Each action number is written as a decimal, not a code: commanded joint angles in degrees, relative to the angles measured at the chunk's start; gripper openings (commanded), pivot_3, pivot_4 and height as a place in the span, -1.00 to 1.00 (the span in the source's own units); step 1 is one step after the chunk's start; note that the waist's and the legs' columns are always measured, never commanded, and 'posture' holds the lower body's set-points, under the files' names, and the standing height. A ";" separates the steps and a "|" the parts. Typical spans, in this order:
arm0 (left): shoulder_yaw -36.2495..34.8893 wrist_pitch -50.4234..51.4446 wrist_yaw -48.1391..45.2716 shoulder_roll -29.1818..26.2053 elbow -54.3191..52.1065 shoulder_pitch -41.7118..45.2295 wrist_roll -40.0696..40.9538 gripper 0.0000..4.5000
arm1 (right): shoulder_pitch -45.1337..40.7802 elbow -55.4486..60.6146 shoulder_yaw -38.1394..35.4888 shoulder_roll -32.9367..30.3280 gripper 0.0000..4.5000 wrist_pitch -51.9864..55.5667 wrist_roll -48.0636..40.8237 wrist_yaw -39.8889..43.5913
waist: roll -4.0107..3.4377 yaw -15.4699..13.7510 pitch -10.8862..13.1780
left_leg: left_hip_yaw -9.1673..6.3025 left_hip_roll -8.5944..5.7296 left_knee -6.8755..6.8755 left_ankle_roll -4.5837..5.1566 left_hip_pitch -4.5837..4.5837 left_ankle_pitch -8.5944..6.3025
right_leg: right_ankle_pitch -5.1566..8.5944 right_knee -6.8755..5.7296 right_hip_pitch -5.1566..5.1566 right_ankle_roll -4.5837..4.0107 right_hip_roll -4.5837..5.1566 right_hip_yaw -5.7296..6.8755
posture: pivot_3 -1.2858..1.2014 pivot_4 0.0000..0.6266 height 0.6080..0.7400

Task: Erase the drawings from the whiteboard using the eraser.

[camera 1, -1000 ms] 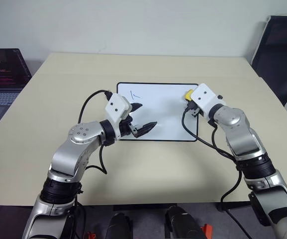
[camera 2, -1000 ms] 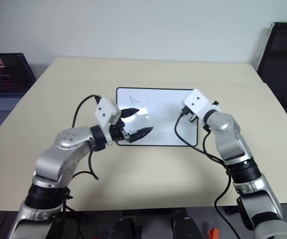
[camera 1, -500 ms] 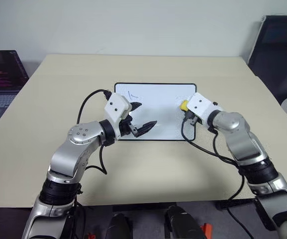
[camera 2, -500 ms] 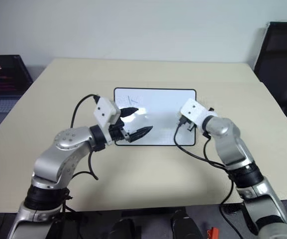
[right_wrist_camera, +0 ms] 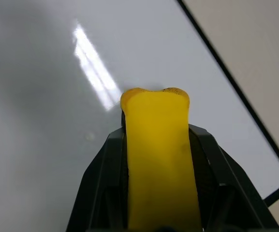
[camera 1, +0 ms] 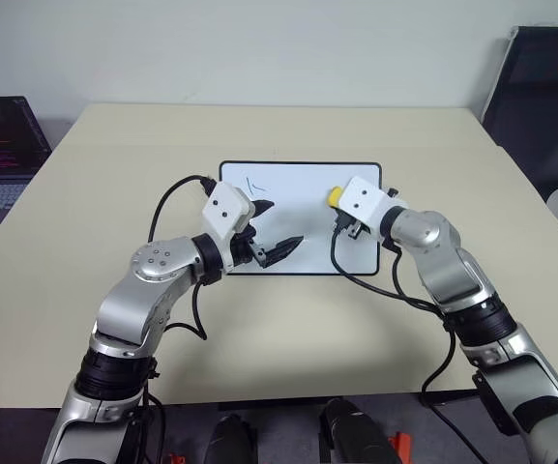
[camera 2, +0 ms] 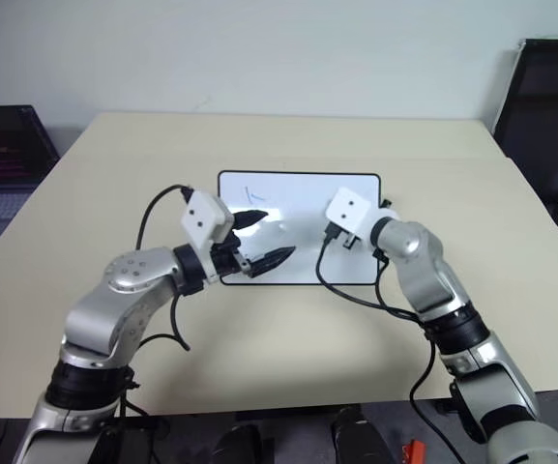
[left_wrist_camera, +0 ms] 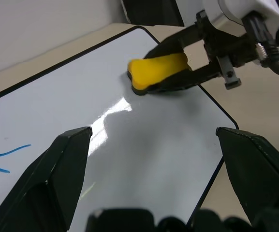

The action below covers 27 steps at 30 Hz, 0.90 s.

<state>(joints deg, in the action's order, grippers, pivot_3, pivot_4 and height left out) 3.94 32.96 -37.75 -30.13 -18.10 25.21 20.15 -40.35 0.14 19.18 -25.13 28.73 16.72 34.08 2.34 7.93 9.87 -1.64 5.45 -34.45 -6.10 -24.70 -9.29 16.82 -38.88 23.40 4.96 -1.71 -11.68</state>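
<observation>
Step in hand: a wiping pass; the right pincer [camera 1: 339, 208] carried the eraser [camera 1: 336, 196] over the right part of the whiteboard [camera 1: 298, 232], judged to be heading for the marks at the far left.
Right pincer: clamped on the yellow eraser from both sides, its two black fingers [right_wrist_camera: 103, 181] squeezing the block so its end bulged out ahead of them.
Eraser: on or just above the glossy surface near the board's right edge; the left wrist view showed its dark underside [left_wrist_camera: 163, 88] low against the white, though full contact could not be confirmed.
Left pincer [camera 1: 269, 230]: spread wide and empty, hovering over the board's lower left part, gripping nothing.
Drawings [camera 1: 253, 181]: thin dark strokes near the upper left corner of the board, well apart from the eraser; blue line ends [left_wrist_camera: 8, 152] showed in the left wrist view.
Whiteboard: flat in the middle of the beige worktop [camera 1: 114, 193], black-framed.
Doing it well: keep the dark face flat and pressed down, sweep across toward the strokes, and overlap each one fully.
Risk: the board looked free to slide on the worktop under sideways push, and the left arm stood between eraser and marks, so clearance there needed care.
</observation>
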 commanded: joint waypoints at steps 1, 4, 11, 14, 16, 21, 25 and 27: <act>-1.85 -1.22 0.14 -0.52 -1.93 0.42 0.07 1.00 | 0.95 -1.19 -1.54 -1.12 -0.42 1.92 0.73 -0.78 | 0.00 0.01 0.00 | 0.00 0.00 -0.06 0.00 0.00 0.00 | -0.01 -0.02 -0.01 0.00 0.00 0.00 | 0.03 -0.52 1.00; -1.70 -1.31 0.06 -0.44 -1.68 0.57 0.00 1.00 | -1.35 -4.14 -3.95 -0.63 -0.42 -1.28 1.90 -6.76 | 0.00 0.03 0.00 | 0.00 -0.01 -0.24 0.00 0.00 0.00 | -0.03 -0.03 -0.05 0.01 0.00 -0.02 | 0.03 -0.52 1.00; -1.76 -1.49 -0.05 -0.45 -1.40 0.39 -0.07 1.00 | -1.75 -5.33 -3.00 0.51 -0.42 -2.52 1.14 -7.01 | 0.03 0.02 0.01 | 0.01 -0.04 -0.28 0.02 0.00 0.01 | -0.04 -0.03 -0.08 0.02 0.01 -0.07 | 0.03 -0.52 1.00; -2.23 -1.42 -0.02 -0.81 -1.67 -0.37 0.03 1.00 | -0.72 -3.77 -1.68 0.20 -0.42 -2.10 0.51 -3.72 | 0.03 0.21 0.01 | 0.02 -0.03 -0.21 0.02 0.00 0.00 | -0.04 -0.02 -0.06 0.03 0.01 -0.08 | 0.03 -0.52 1.00; -2.93 -1.26 -0.03 -1.31 -1.78 -1.13 0.14 1.00 | 0.38 -1.99 -0.61 -0.35 -0.42 -1.91 0.31 -1.22 | 0.02 0.22 0.01 | 0.01 -0.02 -0.18 0.02 0.01 0.00 | -0.04 -0.02 -0.05 0.02 0.01 -0.06 | 0.03 -0.52 1.00; -7.61 -1.00 -0.35 -3.43 -1.33 -4.24 1.54 1.00 | 2.55 1.14 -1.26 0.18 -0.42 -4.70 1.10 -3.07 | 0.03 0.18 0.03 | 0.03 -0.02 -0.16 0.02 0.00 0.00 | -0.03 -0.01 0.00 0.01 0.01 -0.08 | 0.03 -0.52 1.00; -11.47 -1.66 -2.10 -5.13 -1.58 -6.54 3.51 1.00 | 3.96 2.42 -4.35 1.80 -0.42 -7.68 -0.95 -6.56 | 0.06 0.13 0.08 | 0.03 -0.02 -0.15 0.02 -0.04 0.00 | -0.03 -0.01 0.08 0.01 0.01 -0.08 | 0.03 -0.52 1.00; -13.76 -2.62 -3.49 -6.38 -1.27 -7.98 4.34 1.00 | 5.64 5.50 -7.36 4.05 -0.42 -7.55 -5.03 -6.61 | 0.10 0.06 0.12 | 0.04 -0.02 -0.13 0.01 -0.10 0.00 | -0.03 -0.01 0.12 0.01 0.01 -0.07 | 0.03 -0.52 1.00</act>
<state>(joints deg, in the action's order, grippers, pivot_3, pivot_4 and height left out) -7.11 31.94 -40.18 -35.35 -17.95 17.50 23.26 -34.95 1.62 14.81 -21.92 22.10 14.46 28.25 2.44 7.98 9.99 -1.59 5.43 -34.50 -6.08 -24.81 -9.29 16.79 -38.88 23.55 4.96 -1.70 -11.75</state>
